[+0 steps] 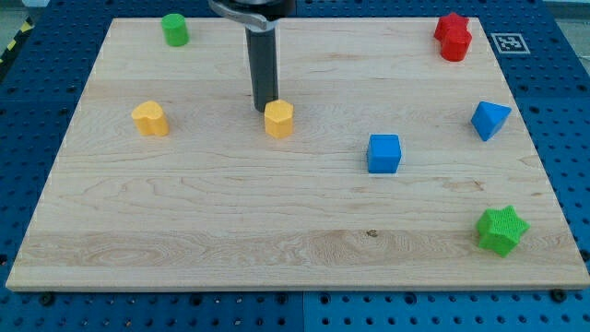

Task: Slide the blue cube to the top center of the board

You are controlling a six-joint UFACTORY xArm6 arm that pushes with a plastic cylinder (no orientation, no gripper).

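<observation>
**Currently: tip parked at yellow hexagon, blue cube untouched at board centre-right**

1. Rod and tip. Dark rod (265,69) enters from the view's top, approx. vertical. My tip (265,110) sits on the board surface just beside the upper-left edge of the yellow hexagonal block (279,119); contact vs. hairline gap cannot be told. Pincer state: n/a, the arm ends in a plain rod w/ no jaws, so nothing is spread, pressed or pinched.

2. Task item. Blue cube (384,153) stands flat on the wooden board (230,221), right of centre, roughly mid-height of the board. It lies to the lower right of the tip, well apart from it, w/ the yellow hexagonal block between the two on the tip side. No other block touches the cube.

3. Other blocks, by position:
- Green cylinder (175,29): top-left corner area, upright.
- Yellow rounded block (150,119): left side, same height as the hexagon, exact shape hard to make out.
- Red star-like block (453,37): top-right corner area.
- Blue triangular block (489,120): near right edge, above and right of the cube.
- Green star (502,230): bottom-right corner area, close to the board edge.

4. Surroundings. Board rests on a blue perforated table (28,111). A square black-and-white marker tag (508,42) sits on the table just off the board's top-right corner.
</observation>
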